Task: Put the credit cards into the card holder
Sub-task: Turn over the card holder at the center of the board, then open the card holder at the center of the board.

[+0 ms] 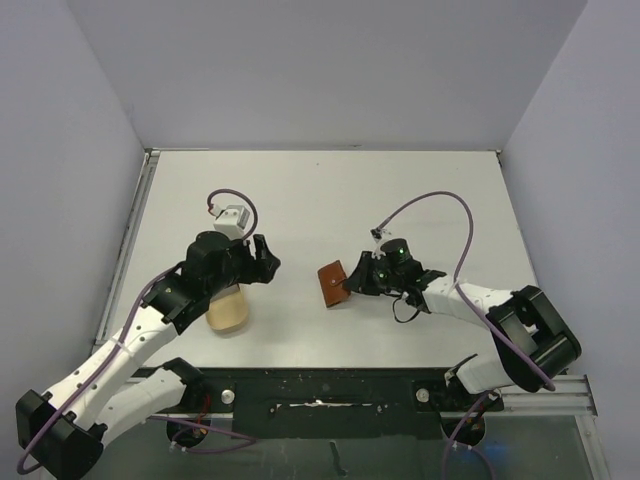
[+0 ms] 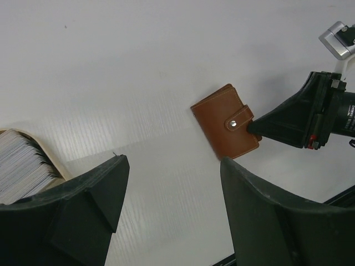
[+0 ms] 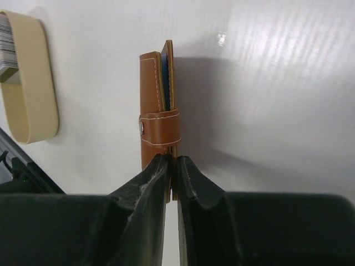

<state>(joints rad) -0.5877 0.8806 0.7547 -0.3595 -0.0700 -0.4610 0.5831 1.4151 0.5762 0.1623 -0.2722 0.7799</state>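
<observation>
The card holder [image 1: 333, 284] is a closed brown leather wallet with its snap fastened, near the table's middle. My right gripper [image 1: 352, 281] is shut on its near edge; in the right wrist view the fingertips [image 3: 161, 169] pinch the wallet [image 3: 158, 111], which stands on edge. The left wrist view shows the wallet [image 2: 226, 121] with the right gripper [image 2: 252, 126] at its snap side. The credit cards [image 2: 22, 163] are a pale stack in the tan dish; their edge also shows in the right wrist view [image 3: 5, 41]. My left gripper [image 1: 268, 262] is open and empty, above the table between dish and wallet.
The tan rounded dish [image 1: 228, 312] sits at the near left, partly under my left arm, and also shows in the right wrist view [image 3: 33, 83]. Grey walls enclose the white table [image 1: 400, 190] on three sides. A dark rail [image 1: 320, 385] runs along the near edge.
</observation>
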